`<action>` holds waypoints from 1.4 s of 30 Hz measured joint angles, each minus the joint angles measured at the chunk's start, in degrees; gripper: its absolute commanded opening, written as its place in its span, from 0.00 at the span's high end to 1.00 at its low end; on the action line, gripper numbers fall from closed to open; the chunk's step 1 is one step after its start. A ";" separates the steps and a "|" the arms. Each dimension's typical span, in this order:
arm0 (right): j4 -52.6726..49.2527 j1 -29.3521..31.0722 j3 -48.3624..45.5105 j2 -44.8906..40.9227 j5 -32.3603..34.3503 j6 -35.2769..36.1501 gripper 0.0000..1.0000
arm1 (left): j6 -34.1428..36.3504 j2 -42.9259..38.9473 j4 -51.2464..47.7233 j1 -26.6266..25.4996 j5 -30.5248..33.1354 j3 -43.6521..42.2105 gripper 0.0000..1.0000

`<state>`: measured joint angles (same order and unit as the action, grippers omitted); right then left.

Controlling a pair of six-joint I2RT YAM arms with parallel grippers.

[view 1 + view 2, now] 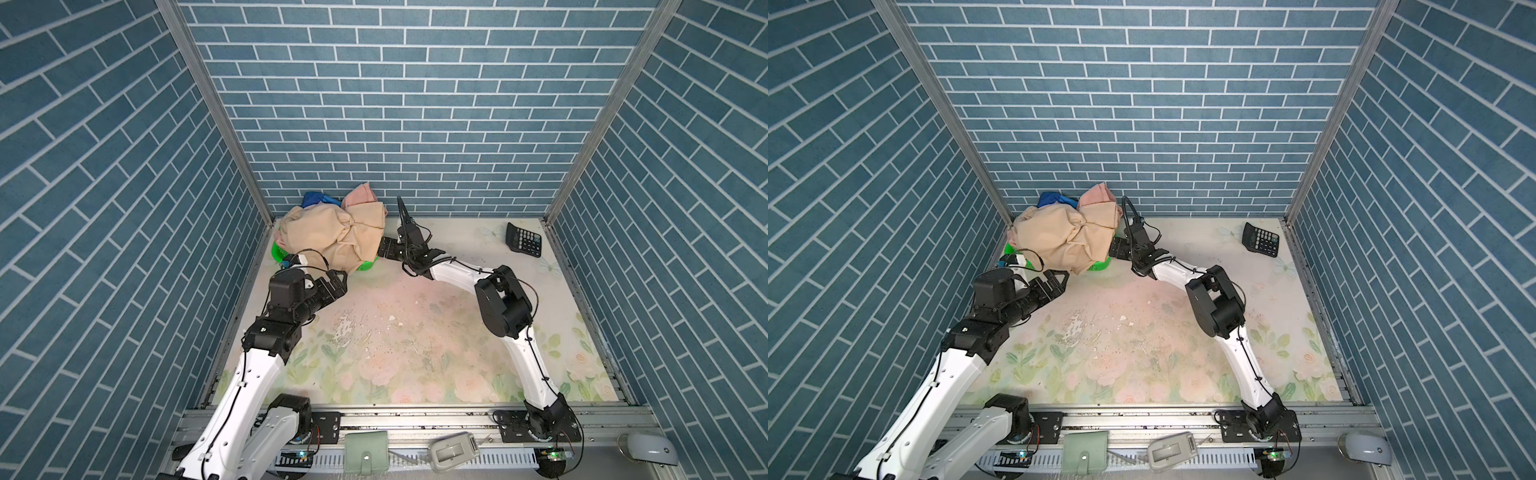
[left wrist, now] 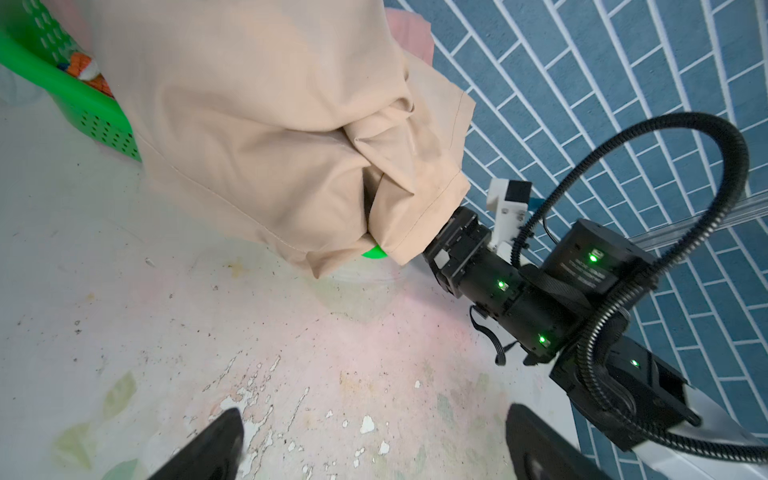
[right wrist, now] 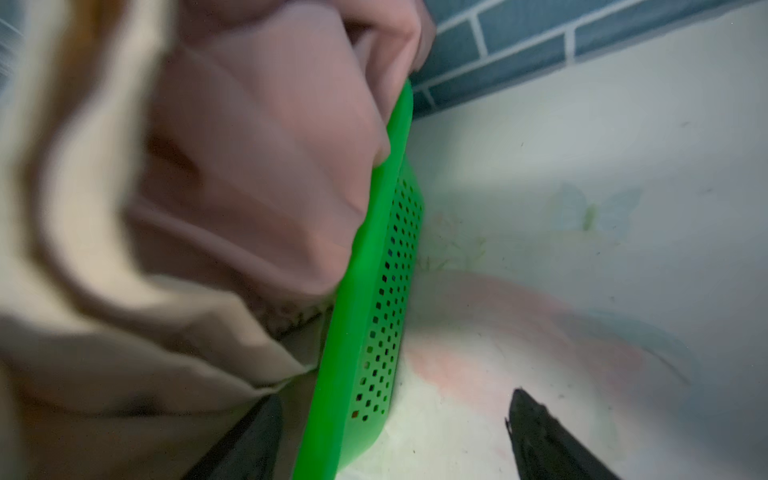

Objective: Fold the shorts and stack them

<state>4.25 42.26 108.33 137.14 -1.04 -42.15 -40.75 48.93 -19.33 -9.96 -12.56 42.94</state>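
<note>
1. Beige shorts (image 1: 328,237) drape over the green mesh basket (image 3: 361,299) in the far-left corner, with salmon pink shorts (image 1: 362,194) bunched behind.
2. Left gripper (image 2: 374,419) hangs spread wide and empty near the beige hem.
3. Right gripper (image 3: 395,395) is spread, straddling the basket wall. Closing there would likely pinch plastic with cloth and drag the basket along.

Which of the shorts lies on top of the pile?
The beige shorts: they drape over the green basket, while the pink shorts and blue cloth only peek out behind.
</note>
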 measured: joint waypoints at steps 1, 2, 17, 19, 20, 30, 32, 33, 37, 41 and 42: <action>-1.05 0.28 1.86 1.36 -0.09 -0.13 0.19 | 0.00 0.24 -0.31 0.00 -0.37 -0.35 0.00; -2.27 0.66 4.13 2.84 -0.11 -0.55 0.24 | 0.00 0.46 -0.57 0.00 -0.63 -0.66 0.00; -1.18 2.47 -7.56 -5.70 7.93 -9.79 1.00 | 0.07 -0.46 -3.13 0.02 -1.92 -1.62 0.01; -1.51 2.47 -14.53 -10.88 10.05 -10.97 1.00 | 0.02 -0.72 -3.10 0.00 -1.92 -1.62 0.00; -2.08 2.43 -18.27 -13.92 11.23 -11.63 1.00 | -0.04 -0.83 -3.06 0.00 -1.95 -1.62 0.01; -5.97 -2.10 -47.65 -42.58 16.24 -9.84 1.00 | -2.16 -0.81 -1.70 -0.09 -2.60 -1.62 0.00; -6.43 -4.22 -54.80 -48.57 16.04 -9.20 1.00 | -2.32 -0.81 -1.46 -0.09 -2.60 -1.62 0.00; -6.95 -5.38 -58.10 -51.52 15.89 -8.81 1.00 | -2.40 -0.79 -1.27 -0.09 -2.60 -1.62 0.00; -10.34 -9.84 -68.24 -62.62 15.61 -7.41 1.00 | -3.04 -0.02 0.15 -0.17 -2.60 -1.62 0.00; -14.53 -12.04 -73.18 -70.99 15.72 -6.23 0.79 | -3.43 1.31 1.22 -0.68 -2.56 -1.62 0.00; -15.91 -12.48 -73.72 -72.54 15.91 -5.01 0.70 | -3.52 1.64 1.44 -0.87 -2.54 -1.62 0.00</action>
<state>-11.66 29.78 34.61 64.60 14.87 -47.16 -44.27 50.57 -17.89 -10.83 -15.09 41.32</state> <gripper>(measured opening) 0.193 0.995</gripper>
